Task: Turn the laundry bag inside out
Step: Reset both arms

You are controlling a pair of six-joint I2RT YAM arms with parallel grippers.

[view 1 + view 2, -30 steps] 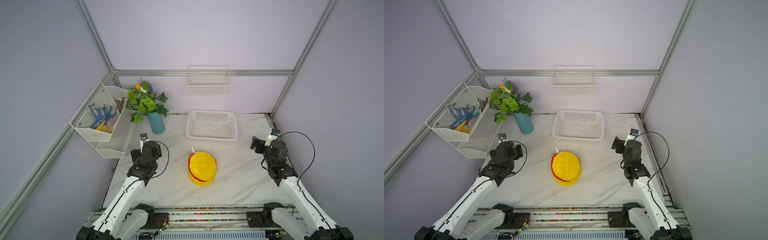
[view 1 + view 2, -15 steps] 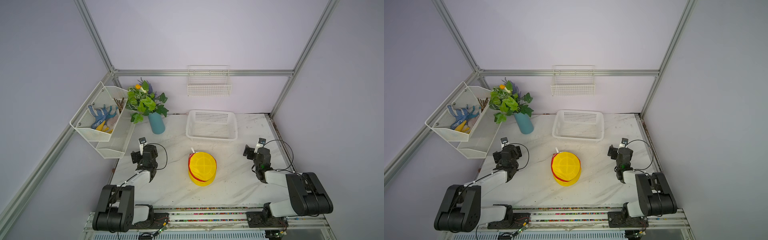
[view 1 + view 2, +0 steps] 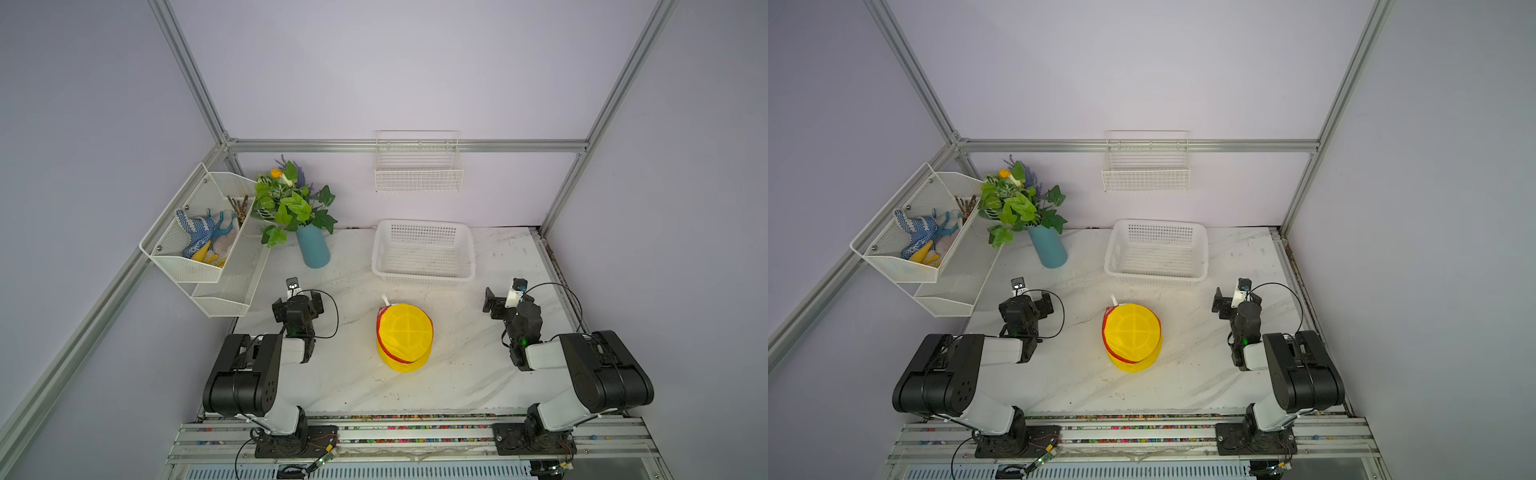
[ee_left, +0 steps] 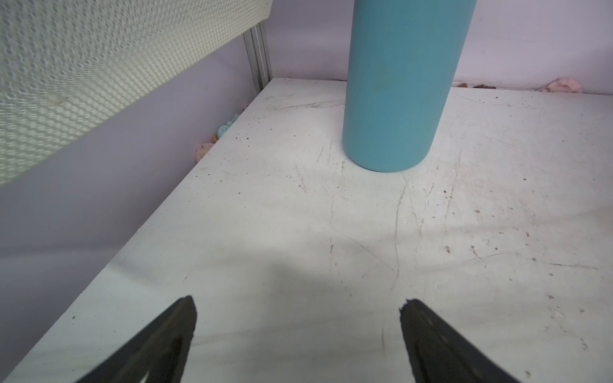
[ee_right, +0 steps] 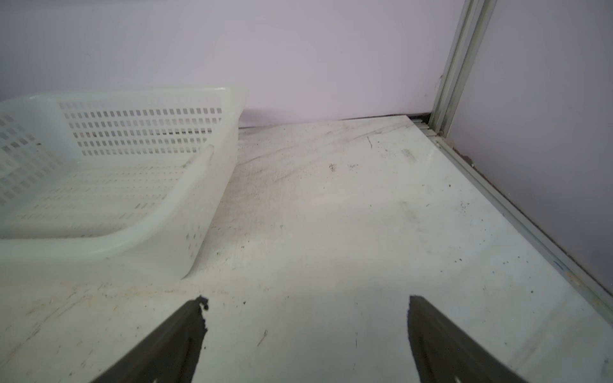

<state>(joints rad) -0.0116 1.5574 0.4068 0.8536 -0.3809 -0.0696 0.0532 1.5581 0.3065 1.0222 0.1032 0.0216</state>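
The laundry bag (image 3: 405, 336) (image 3: 1133, 334), a bright yellow mesh drum with red trim and a small white tab, stands mid-table in both top views. Neither wrist view shows it. My left gripper (image 3: 297, 305) (image 3: 1026, 306) rests low over the table, well to the bag's left, facing the back wall. In the left wrist view this left gripper (image 4: 298, 300) is open, with only bare table between its fingers. My right gripper (image 3: 509, 301) (image 3: 1236, 302) sits well to the bag's right. In the right wrist view the right gripper (image 5: 306, 299) is likewise open and empty.
A white perforated basket (image 3: 424, 274) (image 5: 99, 238) stands behind the bag. A teal vase (image 3: 313, 249) (image 4: 398, 83) with green plants stands at the back left. A white mesh shelf (image 3: 195, 266) hangs on the left wall and a wire basket (image 3: 419, 178) on the back wall.
Both arms have folded down and back toward the front rail, bringing the grippers low over the table. The bag has not moved.
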